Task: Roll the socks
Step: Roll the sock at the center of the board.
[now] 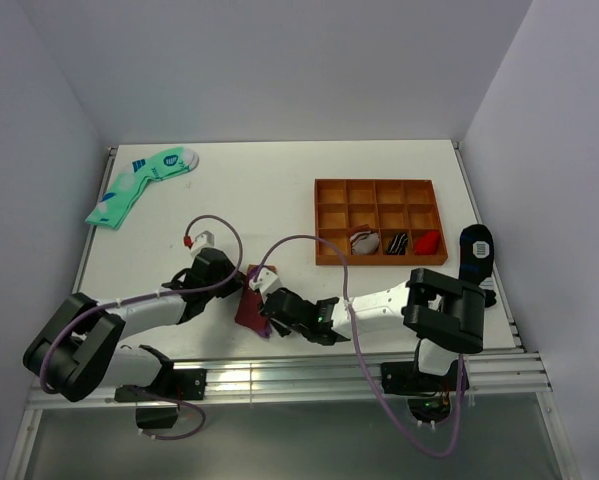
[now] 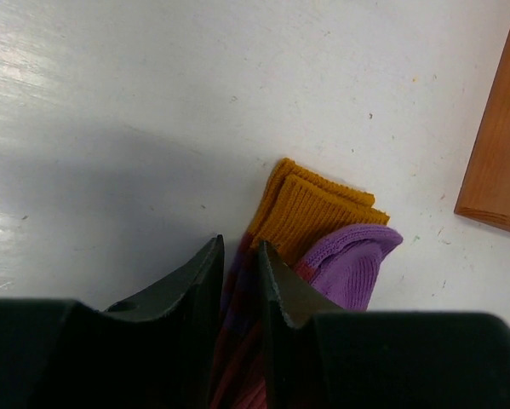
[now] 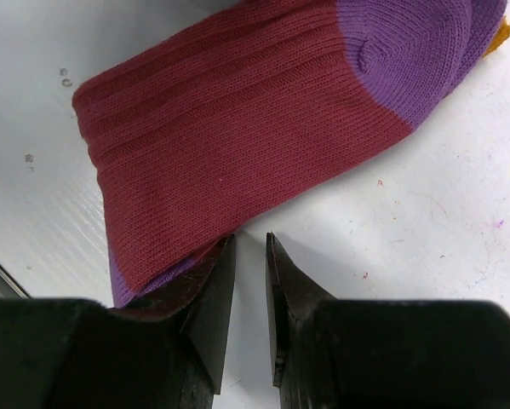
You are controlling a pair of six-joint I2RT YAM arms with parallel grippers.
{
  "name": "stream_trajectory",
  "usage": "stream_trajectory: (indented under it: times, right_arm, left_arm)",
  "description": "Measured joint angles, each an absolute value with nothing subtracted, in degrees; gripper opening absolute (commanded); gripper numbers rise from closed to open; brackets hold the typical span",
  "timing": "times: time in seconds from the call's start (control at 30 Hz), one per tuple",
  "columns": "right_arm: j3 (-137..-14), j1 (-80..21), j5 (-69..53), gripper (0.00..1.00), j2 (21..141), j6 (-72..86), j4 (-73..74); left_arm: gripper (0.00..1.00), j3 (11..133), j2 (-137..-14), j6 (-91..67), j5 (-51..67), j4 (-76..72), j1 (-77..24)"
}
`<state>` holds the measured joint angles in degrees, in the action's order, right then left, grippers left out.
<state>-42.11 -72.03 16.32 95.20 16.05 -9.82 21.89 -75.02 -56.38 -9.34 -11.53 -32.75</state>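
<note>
The maroon-red socks (image 1: 250,312) lie flat on the white table between my two grippers. In the left wrist view their mustard cuff (image 2: 310,209) and a purple toe (image 2: 354,258) lie just past my fingertips. My left gripper (image 2: 240,247) is narrowly open around a fold of the striped fabric; it also shows in the top view (image 1: 244,288). In the right wrist view the maroon body (image 3: 237,128) and purple heel (image 3: 416,43) fill the upper half. My right gripper (image 3: 250,239) stands narrowly open and empty at the socks' near edge, its left finger (image 3: 208,281) touching the fabric.
An orange wooden compartment tray (image 1: 379,186) stands at the right and holds rolled socks (image 1: 364,241); its corner shows in the left wrist view (image 2: 497,145). Mint-green socks (image 1: 139,185) lie at the far left. A black sock with a whitish patch lies at the right edge.
</note>
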Motion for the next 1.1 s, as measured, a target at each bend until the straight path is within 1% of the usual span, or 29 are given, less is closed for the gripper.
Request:
stream_trajectory:
  times: [0.2,0.3,0.53,0.67,0.77,0.8,0.87,1.0,1.1]
  right_arm:
    - [-42.35,-72.03,16.45,0.29,95.29,16.23,-9.78]
    - [-42.37,-72.07,16.47,0.31,95.29,16.62,-9.76]
    - [-42.37,-72.07,17.43,0.31,95.18,16.95,-9.06]
    - [-42.3,-71.94,18.87,0.31,92.62,17.1,-6.66]
    - [-41.95,-71.85,19.57,0.34,87.59,17.08,-5.5]
    - [-41.93,-71.85,19.66,0.38,85.82,16.97,-5.52]
    - [-41.95,-71.88,19.53,0.41,83.55,16.49,-6.42]
    - [-42.0,-72.25,17.69,0.45,83.77,14.96,-8.51]
    - [-42.0,-72.75,15.44,0.46,86.0,13.78,-10.11]
  left_arm:
    - [0.32,22.0,-75.79,-56.38,-8.34,-12.75,-32.77]
    - [0.31,22.13,-76.16,-56.38,-7.66,-13.21,-32.82]
    - [0.32,22.28,-77.1,-56.49,-6.9,-14.55,-32.82]
    - [0.33,22.28,-76.2,-56.69,-7.42,-13.82,-32.86]
    - [0.33,22.28,-74.54,-56.8,-8.01,-13.06,-32.86]
    - [0.33,22.28,-74.02,-56.88,-8.36,-12.71,-32.86]
    - [0.34,22.28,-73.21,-56.95,-8.95,-12.12,-32.86]
    - [0.35,22.28,-71.09,-57.71,-10.02,-10.04,-32.69]
    - [0.38,22.28,-68.42,-57.91,-10.48,-7.94,-32.18]
